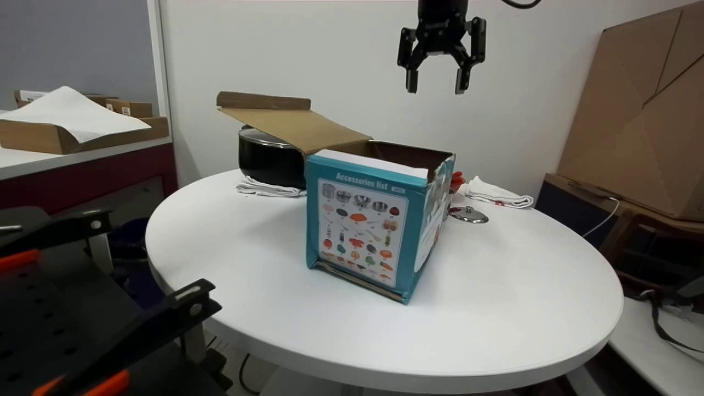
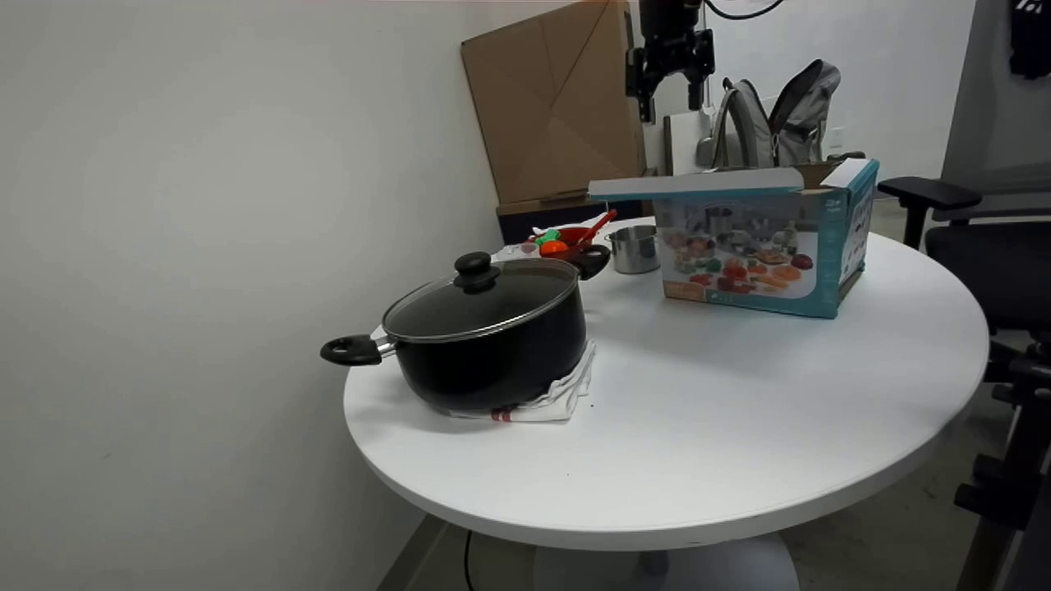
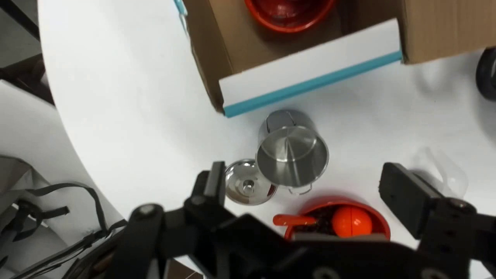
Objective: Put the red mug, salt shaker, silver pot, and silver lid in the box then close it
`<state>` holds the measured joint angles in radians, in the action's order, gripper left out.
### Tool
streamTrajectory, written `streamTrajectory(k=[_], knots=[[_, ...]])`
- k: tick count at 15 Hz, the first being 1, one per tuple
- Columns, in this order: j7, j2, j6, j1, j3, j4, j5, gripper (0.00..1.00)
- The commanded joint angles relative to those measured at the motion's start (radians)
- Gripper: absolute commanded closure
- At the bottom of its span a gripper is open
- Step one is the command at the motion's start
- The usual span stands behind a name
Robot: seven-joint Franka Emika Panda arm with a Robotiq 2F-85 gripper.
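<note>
Red mug [image 3: 290,14] is sitting inside the box [image 3: 310,66], well out ahead of my claw [image 3: 305,174] in the wrist view, cropped by the frame edge. My fingers [image 3: 407,193] are spread really wide. Between them, farther down, there's the silver pot [image 3: 292,151], upright, with the silver lid [image 3: 248,188] lying just beside it, near one fingertip as the camera sees it (can't tell if pot and lid touch). Closer in, partly covered by my claw, is a red bowl [image 3: 329,202] with an orange ball [image 3: 352,221] in it. Some see-through thing [image 3: 455,178] pokes out past my other finger, no clue what.

In an exterior view I'm hanging high over the white table [image 1: 495,308], fingers wide there too. The box is below me toward the picture's left, its flap [image 1: 297,124] swung out, and a black pot [image 1: 269,159] sits farther off that way, partly behind the flap.

In an exterior view there's also a big brown carton [image 2: 558,107] and a gray backpack [image 2: 751,123] behind me, one each side. The silver pot's pretty much below me, near the box.
</note>
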<state>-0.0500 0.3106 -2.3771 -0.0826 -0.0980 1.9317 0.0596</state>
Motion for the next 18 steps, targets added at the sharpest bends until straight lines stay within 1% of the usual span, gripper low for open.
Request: streamTrajectory(k=[1, 4, 8, 14, 18], knots=[[-0.050, 0.134, 0.048, -0.008, -0.005, -0.199, -0.028, 0.00], [-0.064, 0.247, 0.053, -0.022, -0.001, -0.321, -0.045, 0.00], [-0.090, 0.399, 0.090, -0.039, 0.000, -0.448, -0.075, 0.00], [-0.103, 0.574, 0.137, -0.067, 0.010, -0.573, -0.122, 0.00], [-0.100, 0.649, 0.152, -0.093, 0.016, -0.646, -0.158, 0.00]])
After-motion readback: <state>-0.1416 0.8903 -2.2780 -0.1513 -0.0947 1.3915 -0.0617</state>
